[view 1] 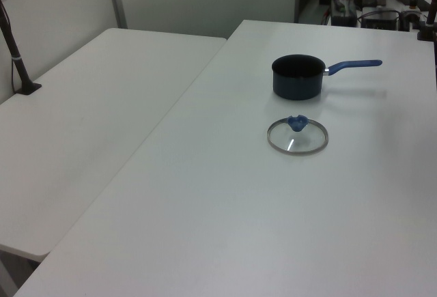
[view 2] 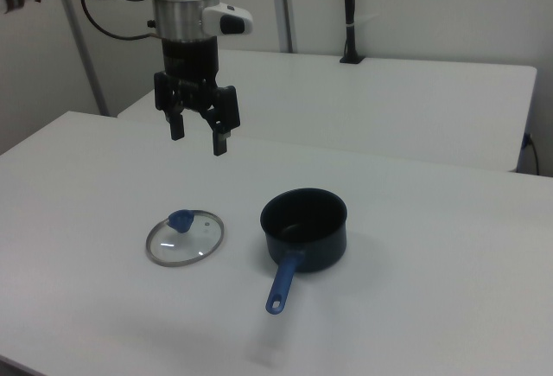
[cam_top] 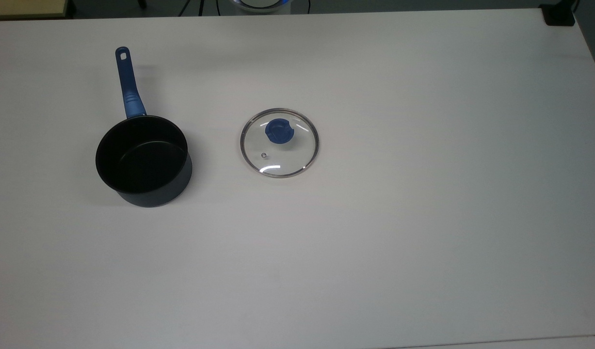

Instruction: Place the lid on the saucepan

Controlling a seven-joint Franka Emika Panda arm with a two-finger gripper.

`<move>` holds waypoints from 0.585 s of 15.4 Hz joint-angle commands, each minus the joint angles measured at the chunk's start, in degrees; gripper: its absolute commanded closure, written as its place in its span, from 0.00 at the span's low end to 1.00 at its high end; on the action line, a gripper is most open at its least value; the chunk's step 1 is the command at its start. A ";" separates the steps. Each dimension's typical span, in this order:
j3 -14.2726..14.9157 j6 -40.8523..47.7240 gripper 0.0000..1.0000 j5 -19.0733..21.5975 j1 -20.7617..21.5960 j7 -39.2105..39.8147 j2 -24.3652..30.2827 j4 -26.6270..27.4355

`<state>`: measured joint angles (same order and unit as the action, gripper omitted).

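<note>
Two tool (view 2: 198, 142) fingers spread apart, empty, high above lid (view 2: 185, 237)

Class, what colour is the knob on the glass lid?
Blue; the knob on the lid shows best in the top view.

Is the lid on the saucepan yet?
Off. The lid lies flat on the table, knob up, beside the open saucepan, not touching it.

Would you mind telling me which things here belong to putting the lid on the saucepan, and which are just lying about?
Belonging to the job:
- lid, flat on the table
- saucepan, uncovered
- gripper, open, held above the table

Just lying about:
- white table
- second table alongside
</note>
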<state>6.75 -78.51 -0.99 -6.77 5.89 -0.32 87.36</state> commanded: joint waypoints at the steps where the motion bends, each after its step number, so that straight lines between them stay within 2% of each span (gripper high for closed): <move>1: 0.02 1.17 0.00 -1.29 0.62 2.37 -2.63 0.18; 4: -0.51 0.82 0.00 0.10 0.88 2.46 -2.49 -0.08; 7: -0.51 -2.16 0.00 6.42 0.71 1.67 -3.54 0.09; 9: -0.60 -4.36 0.00 7.05 0.97 -1.04 -4.24 0.27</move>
<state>5.89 -80.05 4.16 -6.34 7.15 -3.88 87.65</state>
